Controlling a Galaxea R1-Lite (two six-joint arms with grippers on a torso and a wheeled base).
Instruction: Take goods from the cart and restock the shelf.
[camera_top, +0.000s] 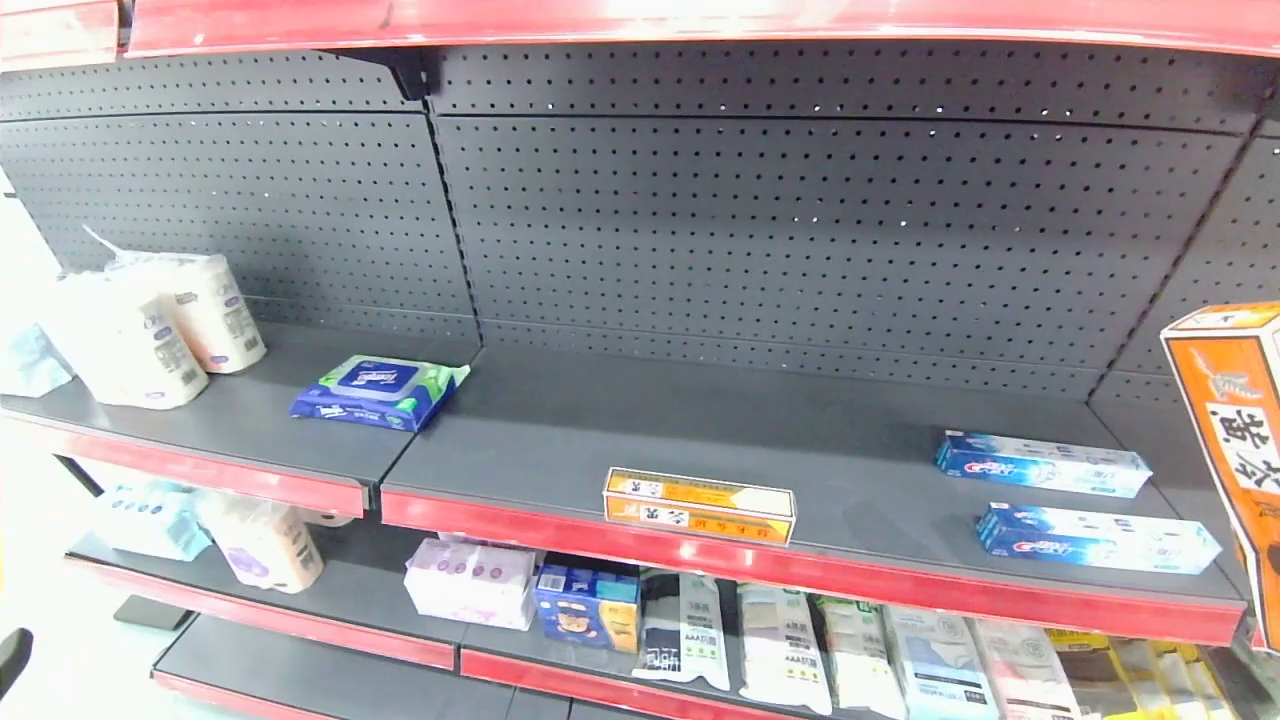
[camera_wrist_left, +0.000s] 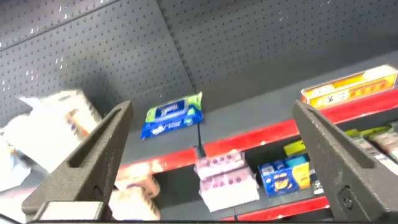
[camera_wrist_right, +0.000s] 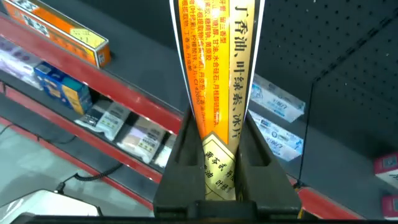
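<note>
The right gripper's fingers (camera_wrist_right: 185, 155) are clamped on the lower end of a tall orange box (camera_wrist_right: 217, 56), one on each side of it. The right gripper (camera_wrist_right: 219, 127) holds this box upright, off the boards, near the right end of the upper shelf (camera_top: 700, 430); the tall orange box (camera_top: 1232, 430) shows at the right margin of the head view.

The left gripper's fingers (camera_wrist_left: 93, 155) stand wide apart with nothing between them; the left gripper (camera_wrist_left: 212, 109) hangs in front of the shelving, facing its left part.

On the upper shelf, just beside the held box, two blue toothpaste boxes (camera_top: 1040, 463) lie flat, one behind the other. A second orange box (camera_top: 698, 505) lies flat along the red front edge near the middle. Farther left a blue wipes pack (camera_top: 380, 392) lies flat; at the far left stand wrapped white paper rolls (camera_top: 150, 330). The lower shelf (camera_top: 400, 610) carries packets and small boxes in a row.
</note>
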